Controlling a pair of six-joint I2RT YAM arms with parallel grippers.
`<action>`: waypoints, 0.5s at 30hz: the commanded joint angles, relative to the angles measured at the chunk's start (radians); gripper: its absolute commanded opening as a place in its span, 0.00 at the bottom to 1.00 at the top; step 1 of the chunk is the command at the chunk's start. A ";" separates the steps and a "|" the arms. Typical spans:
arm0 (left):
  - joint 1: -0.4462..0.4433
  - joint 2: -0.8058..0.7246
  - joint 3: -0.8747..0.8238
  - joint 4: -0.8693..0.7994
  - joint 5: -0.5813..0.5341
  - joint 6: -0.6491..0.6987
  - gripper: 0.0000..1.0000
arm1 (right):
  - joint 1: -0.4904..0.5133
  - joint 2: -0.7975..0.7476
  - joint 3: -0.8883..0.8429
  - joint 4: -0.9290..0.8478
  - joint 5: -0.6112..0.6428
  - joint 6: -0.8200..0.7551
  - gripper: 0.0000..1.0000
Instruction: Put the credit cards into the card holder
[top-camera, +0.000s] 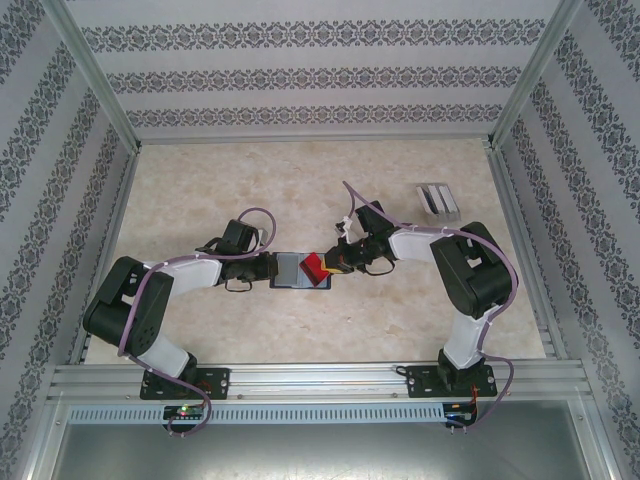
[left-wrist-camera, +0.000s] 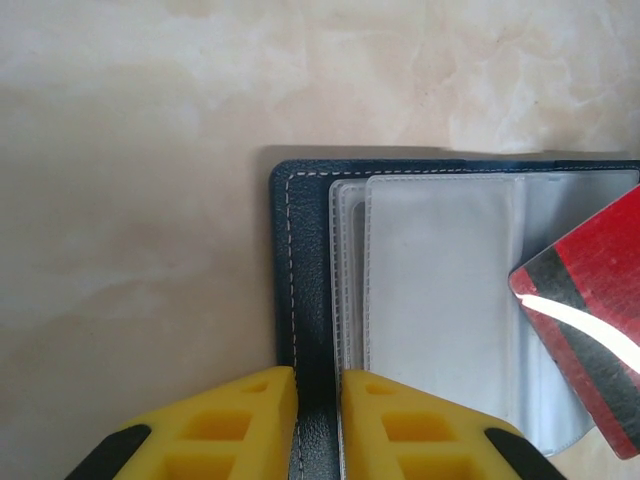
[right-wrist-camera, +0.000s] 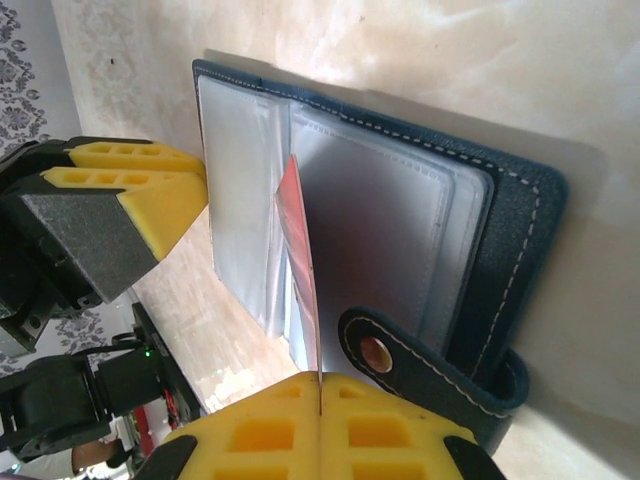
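Left tool (left-wrist-camera: 318, 405): part open around the left cover edge of the dark navy, soft leather-like folding card holder (left-wrist-camera: 300, 250). The holder lies open at mid tabletop (top-camera: 200, 190), its clear plastic sleeves (left-wrist-camera: 440, 300) facing up.

Centre: a thin red rigid plastic credit card (right-wrist-camera: 300, 250) is held tilted, its leading edge above the sleeves.

Right tool (right-wrist-camera: 319, 395): pressed together on the card's trailing edge.

Judgement: the card is light, stiff and slick, so an edge grip suits it. The sleeves are floppy, so the holder needs pinning at the cover.
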 joint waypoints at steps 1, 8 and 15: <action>-0.007 -0.002 -0.032 -0.047 -0.031 -0.002 0.22 | 0.021 -0.010 -0.011 0.036 0.039 0.036 0.00; -0.007 0.004 -0.031 -0.037 -0.002 -0.015 0.22 | 0.044 0.017 -0.005 0.095 0.055 0.088 0.00; -0.008 0.001 -0.025 -0.051 0.001 -0.018 0.22 | 0.052 0.018 -0.031 0.170 0.049 0.122 0.00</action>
